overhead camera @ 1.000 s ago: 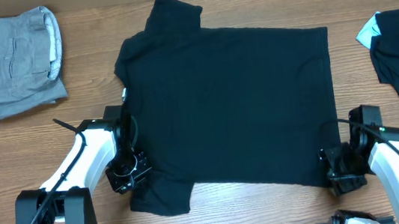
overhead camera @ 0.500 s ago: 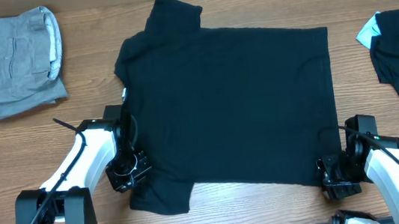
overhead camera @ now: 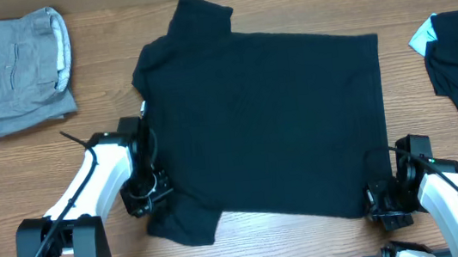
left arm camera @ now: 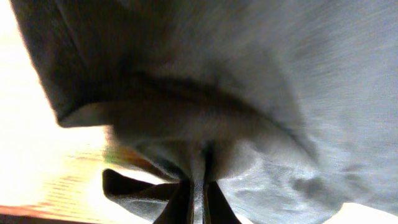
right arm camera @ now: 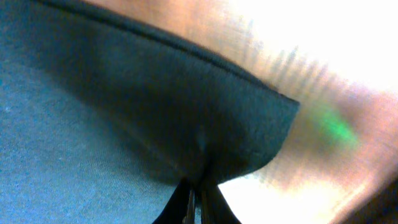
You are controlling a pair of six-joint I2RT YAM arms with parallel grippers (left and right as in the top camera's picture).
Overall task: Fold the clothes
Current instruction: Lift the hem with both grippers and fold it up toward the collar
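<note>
My left gripper [overhead camera: 144, 196] pinches the black T-shirt [overhead camera: 271, 115] by its near sleeve, my right gripper [overhead camera: 387, 206] its hem corner — shirt flat on the table [overhead camera: 102, 74]. I'd lift both evenly, edge taut.

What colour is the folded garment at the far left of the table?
The folded garment is plain grey; the overhead view shows it best.

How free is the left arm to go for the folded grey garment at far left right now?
Probably not free: the left gripper is shut on the black T-shirt near its lower sleeve, so moving away would drag the shirt. Once released, the way to the grey garment looks open.
</note>
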